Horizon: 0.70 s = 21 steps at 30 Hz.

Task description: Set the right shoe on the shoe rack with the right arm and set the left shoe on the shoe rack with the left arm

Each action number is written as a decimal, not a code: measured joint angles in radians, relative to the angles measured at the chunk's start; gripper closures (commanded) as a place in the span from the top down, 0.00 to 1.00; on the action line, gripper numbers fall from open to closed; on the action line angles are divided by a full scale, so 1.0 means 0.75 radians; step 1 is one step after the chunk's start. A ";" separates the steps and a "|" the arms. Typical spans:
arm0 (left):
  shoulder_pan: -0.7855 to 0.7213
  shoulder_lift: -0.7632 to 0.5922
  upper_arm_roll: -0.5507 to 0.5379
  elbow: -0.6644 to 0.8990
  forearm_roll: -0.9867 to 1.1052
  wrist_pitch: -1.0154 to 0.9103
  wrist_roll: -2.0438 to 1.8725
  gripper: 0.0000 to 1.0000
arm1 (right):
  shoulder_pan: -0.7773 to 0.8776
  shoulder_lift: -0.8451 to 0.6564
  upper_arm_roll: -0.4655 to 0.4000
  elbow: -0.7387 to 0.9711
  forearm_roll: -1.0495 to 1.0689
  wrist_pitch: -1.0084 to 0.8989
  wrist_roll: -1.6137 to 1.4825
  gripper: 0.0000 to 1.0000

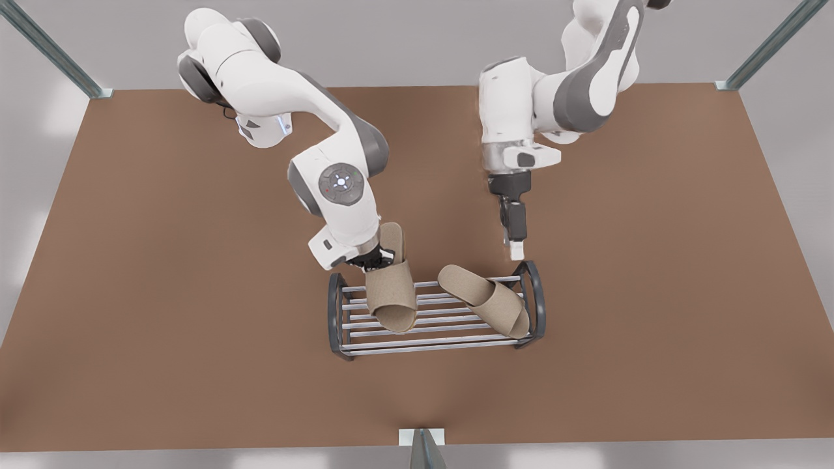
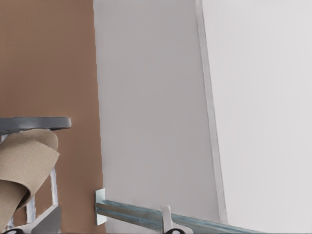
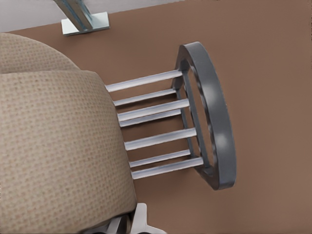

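The shoe rack (image 1: 435, 320) stands at the table's middle front. My right gripper (image 1: 374, 258), on the arm at the front view's left, is shut on the side of the right shoe (image 1: 389, 293), a beige slipper. It holds the shoe over the rack's left half, toe toward the front. I cannot tell whether the shoe touches the bars. The right wrist view has this slipper (image 3: 53, 141) close up beside the rack's end frame (image 3: 209, 117). The left shoe (image 1: 485, 299) lies slantwise on the rack's right half. My left gripper (image 1: 517, 250) hangs open and empty just behind the right end frame.
The brown table (image 1: 163, 293) has bare room on both sides of the rack. Metal posts stand at the back corners (image 1: 85, 81) (image 1: 736, 78) and at the front edge (image 1: 422, 443). In the left wrist view a slipper (image 2: 24, 165) lies on the rack by its grey end frame.
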 measured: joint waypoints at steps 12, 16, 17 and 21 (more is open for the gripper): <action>0.823 0.101 -0.359 0.156 -0.717 -0.955 1.725 1.00 | 0.088 0.142 -0.046 0.052 -0.088 0.141 0.188 0.21; 1.030 0.034 -0.522 0.155 -0.761 -0.993 2.099 1.00 | 0.090 0.175 -0.046 0.045 -0.138 0.168 0.228 0.21; 1.071 0.023 -0.545 0.156 -0.768 -0.995 2.180 1.00 | 0.091 0.183 -0.046 0.042 -0.145 0.172 0.237 0.21; 1.126 0.014 -0.570 0.155 -0.795 -0.988 2.459 1.00 | 0.106 0.208 -0.045 0.031 -0.160 0.185 0.268 0.21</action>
